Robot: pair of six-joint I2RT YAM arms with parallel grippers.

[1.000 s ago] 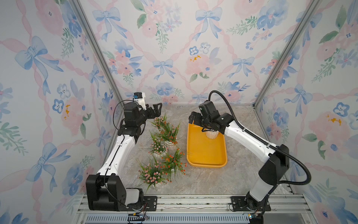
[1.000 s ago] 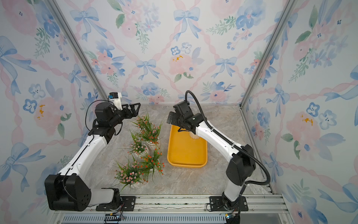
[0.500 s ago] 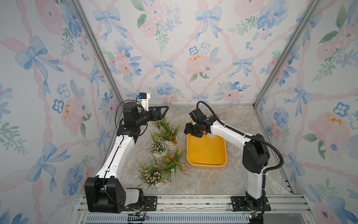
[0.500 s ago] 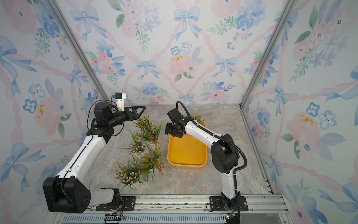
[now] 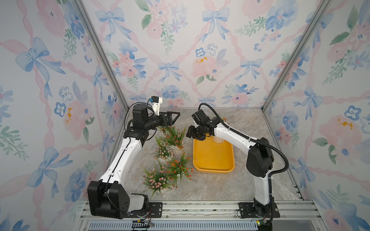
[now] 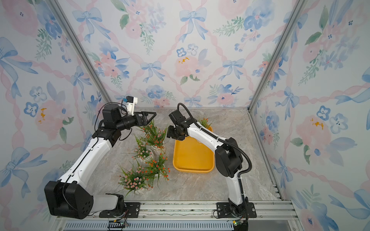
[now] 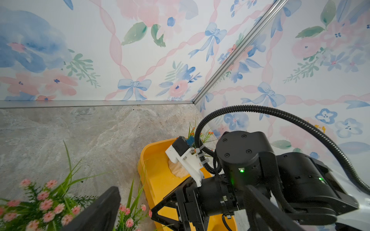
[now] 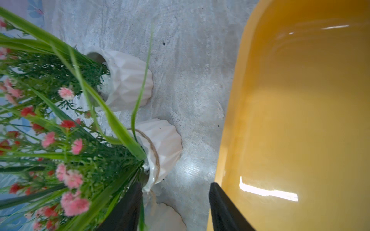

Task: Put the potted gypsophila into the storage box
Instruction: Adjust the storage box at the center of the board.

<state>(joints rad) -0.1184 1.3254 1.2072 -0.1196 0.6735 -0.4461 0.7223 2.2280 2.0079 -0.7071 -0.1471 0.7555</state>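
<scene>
**Right pincer** (image 8: 174, 184): the jaws stand part-way apart with only bare counter (image 8: 190, 60) between them. It hangs low in the gap between the box (image 8: 300, 120) and the cluster (image 5: 164, 153). One finger lies just beside the twine pot (image 8: 162, 148); contact cannot be confirmed. The other finger sits at the box rim.

**Left pincer** (image 5: 173, 117): the jaws are wide and empty, and it is raised over the far end of the cluster.

**Location of item:** five potted plants stand on the counter on the left arm's side of the box. They are close together, with stems interlaced. The twine pot is the nearest to the right pincer. A boxed pot (image 5: 218, 139) already stands at the box's far end, largely hidden by the right arm.

**Handling assessment:**
- The pot looks like glazed, faceted ceramic. It is judged rigid, smooth enough to slip, and liable to chip if knocked against the rim or a neighbour.
- The weight is probably modest and sits low.
- The foliage (image 8: 60, 140) is soft and springy, will not bear a grip, and may drag on adjacent stems when lifted.

**Recommended hold:** take the pot across its body at the twine band, where the facets and cord should resist sliding, and keep it upright.
</scene>
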